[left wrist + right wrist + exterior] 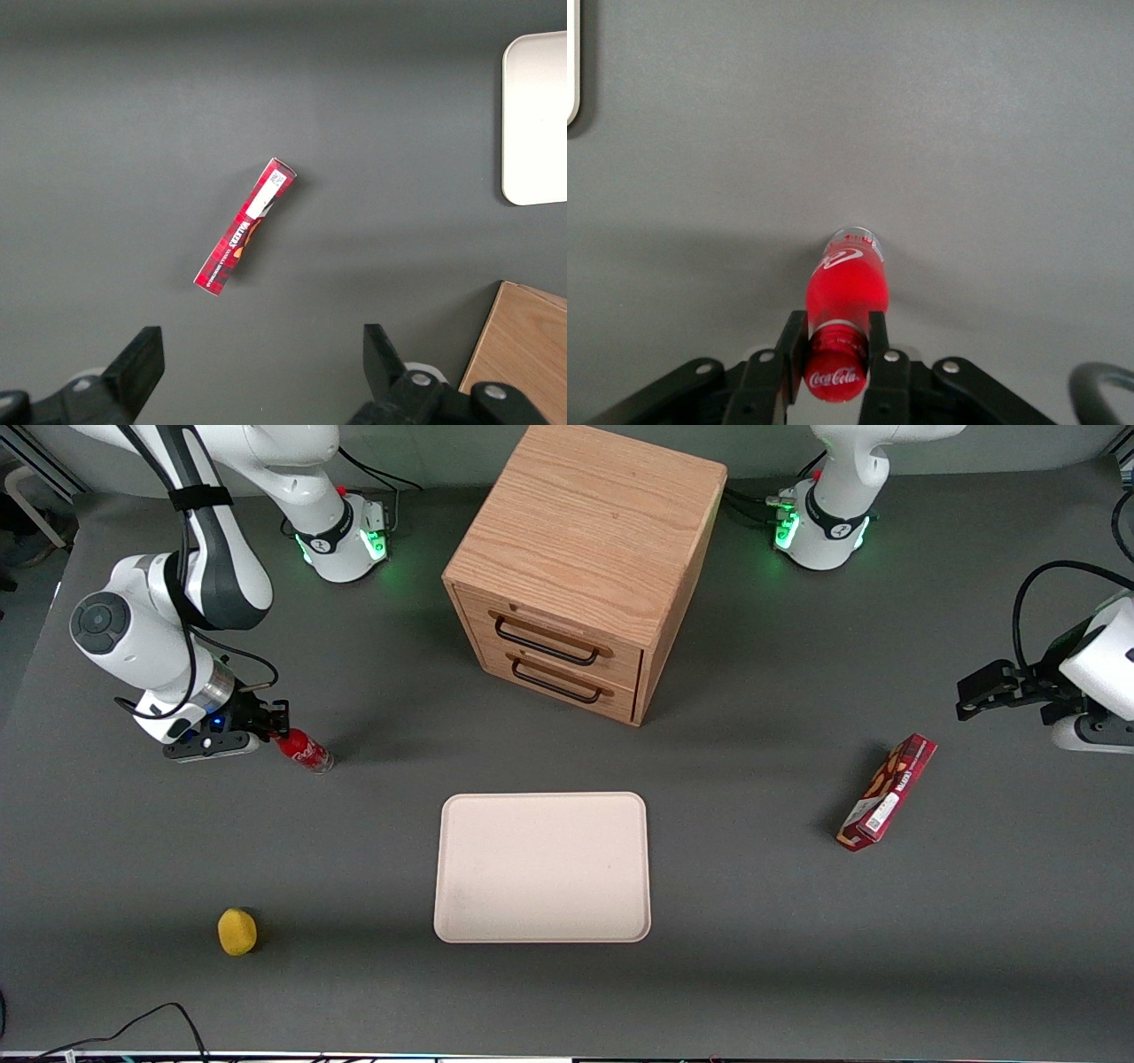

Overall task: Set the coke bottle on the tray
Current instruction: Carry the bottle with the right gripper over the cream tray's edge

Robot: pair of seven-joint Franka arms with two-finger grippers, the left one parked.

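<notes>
The coke bottle (305, 750) is a small red bottle with a red cap, standing upright on the grey table toward the working arm's end. My right gripper (276, 724) is at its neck, and in the right wrist view the gripper (835, 338) has its two fingers closed on the bottle (845, 285) just below the cap. The cream-white tray (542, 867) lies flat near the table's middle, nearer to the front camera than the wooden cabinet, and well apart from the bottle. A corner of the tray (571, 62) shows in the right wrist view.
A wooden two-drawer cabinet (585, 567) stands farther from the front camera than the tray. A red snack box (888, 792) lies toward the parked arm's end. A yellow sponge-like lump (236, 932) sits nearer the front camera than the bottle.
</notes>
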